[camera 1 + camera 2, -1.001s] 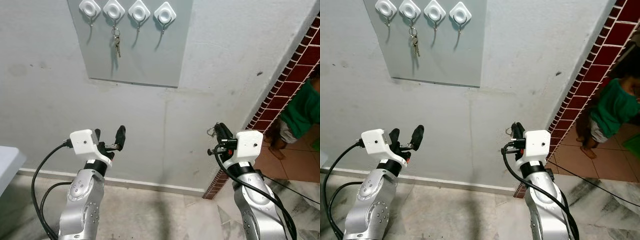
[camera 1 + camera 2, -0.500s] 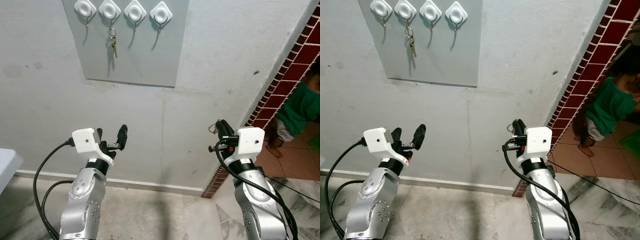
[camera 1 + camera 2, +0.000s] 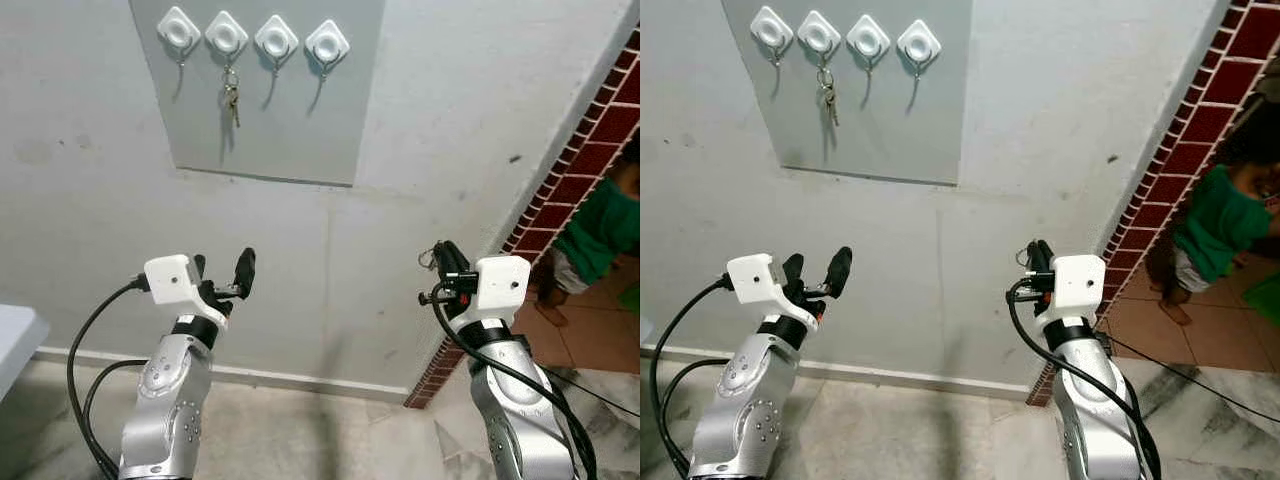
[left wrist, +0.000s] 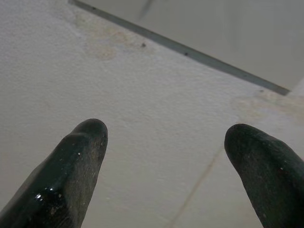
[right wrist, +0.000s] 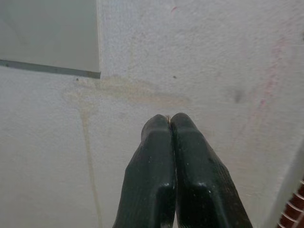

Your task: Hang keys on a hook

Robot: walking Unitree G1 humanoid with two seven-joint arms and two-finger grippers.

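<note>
A bunch of keys point(image 3: 232, 98) hangs from the second of several white diamond-shaped hooks point(image 3: 226, 33), on a grey panel point(image 3: 290, 130) high on the wall. Both grippers are held low, well below the panel and pointing at the bare wall. My left gripper point(image 3: 220, 265) is open with nothing between its fingers point(image 4: 80, 156). My right gripper point(image 3: 440, 255) is shut, its fingertips point(image 5: 159, 128) pressed together. A small thin loop shows beside its tips, and I cannot tell what it is.
A red brick pillar point(image 3: 570, 170) ends the wall on the right. Past it a person in a green top point(image 3: 600, 225) stands on a tiled floor. The corner of a white surface point(image 3: 15, 335) shows at the far left. Marble floor lies below.
The whole picture shifts slightly, so the panel sits a little lower than half a second ago. Both arms and the hanging keys keep their places.
</note>
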